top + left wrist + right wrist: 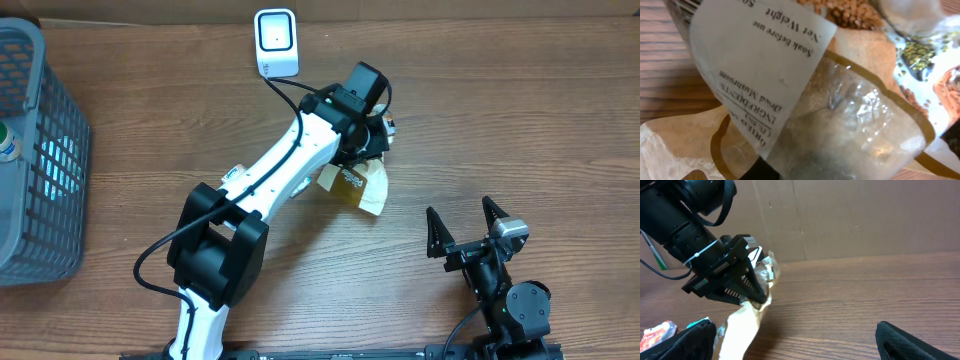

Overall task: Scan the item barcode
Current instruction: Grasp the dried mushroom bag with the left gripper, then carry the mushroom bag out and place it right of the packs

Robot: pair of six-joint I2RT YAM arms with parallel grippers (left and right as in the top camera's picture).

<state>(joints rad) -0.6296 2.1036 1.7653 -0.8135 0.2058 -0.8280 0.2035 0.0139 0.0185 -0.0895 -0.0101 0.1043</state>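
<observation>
The item is a clear and tan plastic bag (362,188) of dried goods, hanging from my left gripper (366,150), which is shut on its top edge, right of and nearer than the white scanner (276,40). In the left wrist view the bag (865,125) fills the frame, with a white ingredients label (765,55) and black bars at its top left corner (684,7). The right wrist view shows the bag (742,325) dangling to the table. My right gripper (463,222) stands open and empty at the front right.
A grey mesh basket (35,150) stands at the left edge with something inside. The left arm's own cable (290,95) runs over the arm. Small packets (655,330) lie at the left in the right wrist view. A cardboard wall (865,215) backs the table.
</observation>
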